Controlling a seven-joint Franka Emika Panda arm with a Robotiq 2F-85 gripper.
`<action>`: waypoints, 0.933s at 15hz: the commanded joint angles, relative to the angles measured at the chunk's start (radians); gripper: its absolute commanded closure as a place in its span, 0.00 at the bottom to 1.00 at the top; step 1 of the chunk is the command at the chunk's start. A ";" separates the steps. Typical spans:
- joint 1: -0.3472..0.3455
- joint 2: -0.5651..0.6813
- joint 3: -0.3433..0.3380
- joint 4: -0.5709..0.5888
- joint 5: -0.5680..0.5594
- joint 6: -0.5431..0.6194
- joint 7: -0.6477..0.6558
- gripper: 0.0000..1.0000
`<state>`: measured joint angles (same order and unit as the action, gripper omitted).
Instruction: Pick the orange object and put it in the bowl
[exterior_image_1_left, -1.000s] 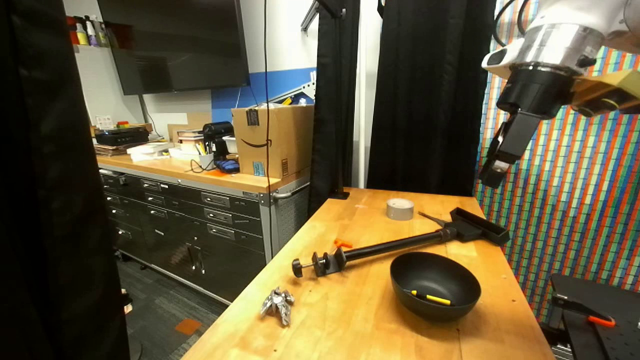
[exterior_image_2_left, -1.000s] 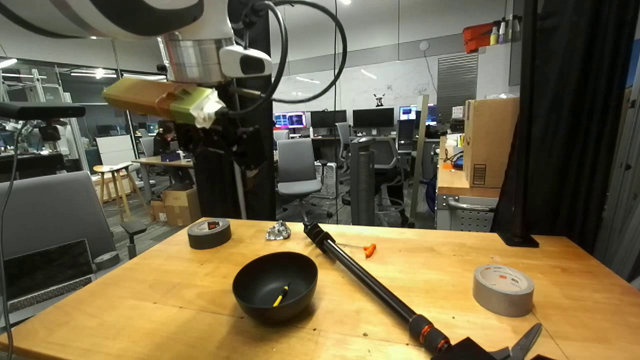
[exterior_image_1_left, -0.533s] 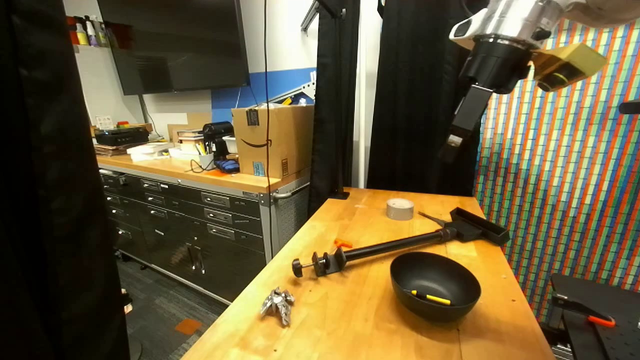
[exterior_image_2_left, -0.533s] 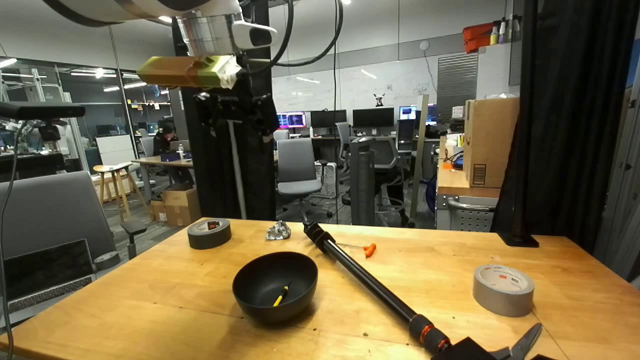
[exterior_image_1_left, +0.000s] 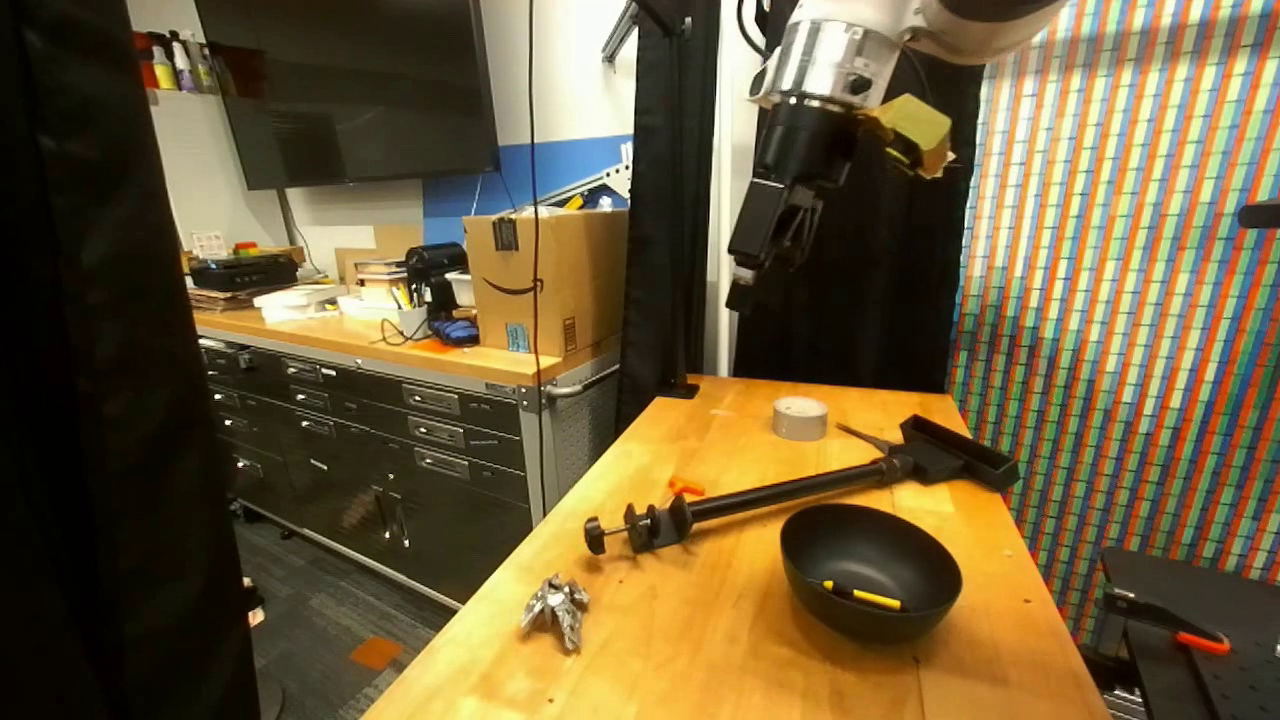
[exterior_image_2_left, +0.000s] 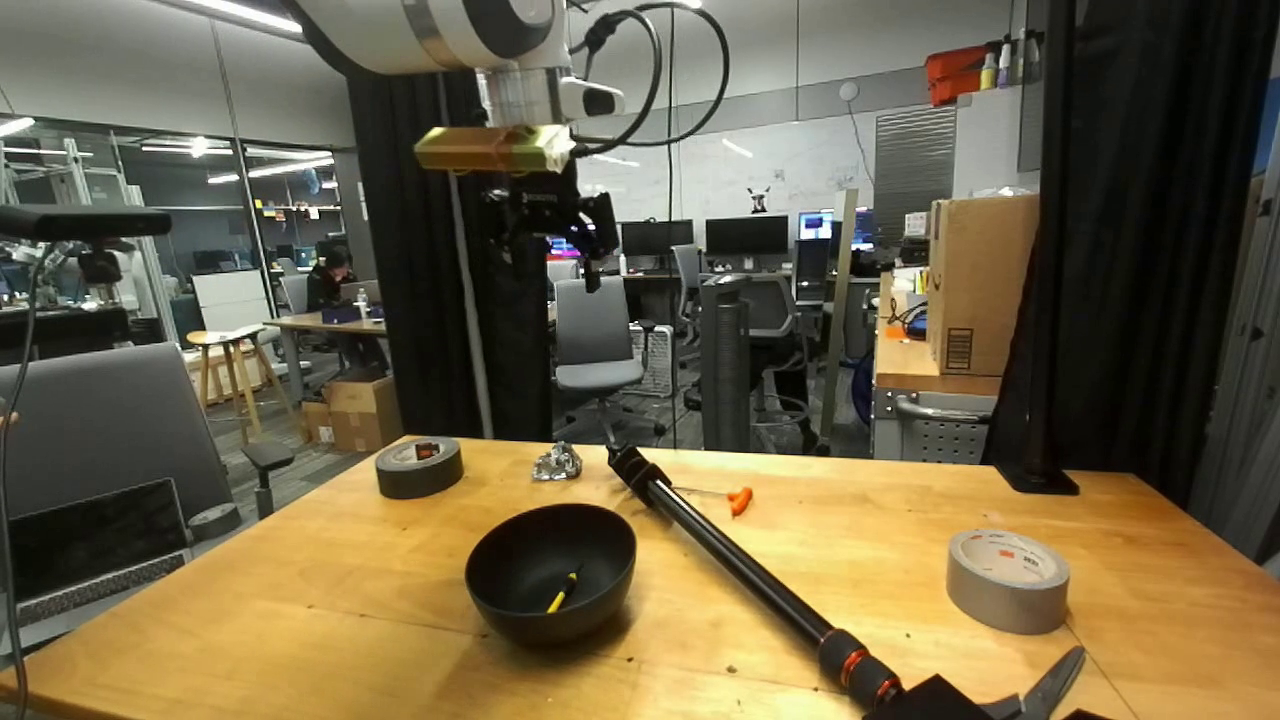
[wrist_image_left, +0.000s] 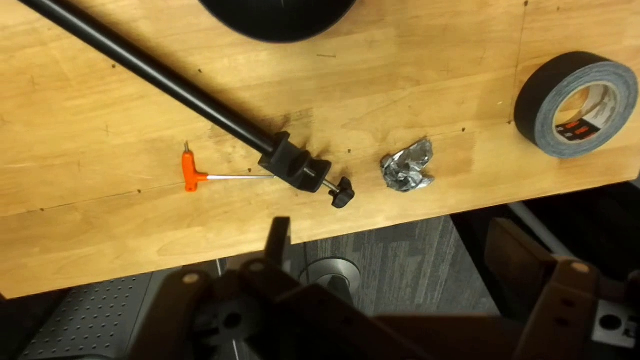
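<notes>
Well above the level of the orange tool (wrist_image_left: 189, 172), the claw (wrist_image_left: 390, 227) hangs, its 2 fingers (wrist_image_left: 278, 239) wide apart.

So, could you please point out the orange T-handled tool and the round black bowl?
Orange T-handled tool (wrist_image_left: 189, 172): wrist view, on the handle.
Round black bowl (exterior_image_1_left: 872, 548): in an exterior view, on its inner wall.

You can see, in an exterior view, a black television (exterior_image_1_left: 350, 90) on the white wall (exterior_image_1_left: 572, 95), above a black drawer cabinet (exterior_image_1_left: 370, 440); the carpeted floor (exterior_image_1_left: 320, 600) is dark grey. In an exterior view you also find black curtains (exterior_image_2_left: 1160, 250), a grey office chair (exterior_image_2_left: 598, 340), a wooden stool (exterior_image_2_left: 222, 340), computer monitors (exterior_image_2_left: 747, 236) and bright ceiling lights (exterior_image_2_left: 247, 14).
</notes>
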<state>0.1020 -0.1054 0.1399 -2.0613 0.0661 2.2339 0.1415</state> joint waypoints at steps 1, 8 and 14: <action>-0.020 0.207 -0.028 0.241 -0.055 -0.063 -0.009 0.00; -0.033 0.505 -0.072 0.484 -0.048 -0.041 -0.108 0.00; -0.060 0.704 -0.071 0.617 -0.027 -0.027 -0.178 0.00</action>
<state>0.0558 0.5007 0.0679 -1.5514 0.0204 2.2145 0.0094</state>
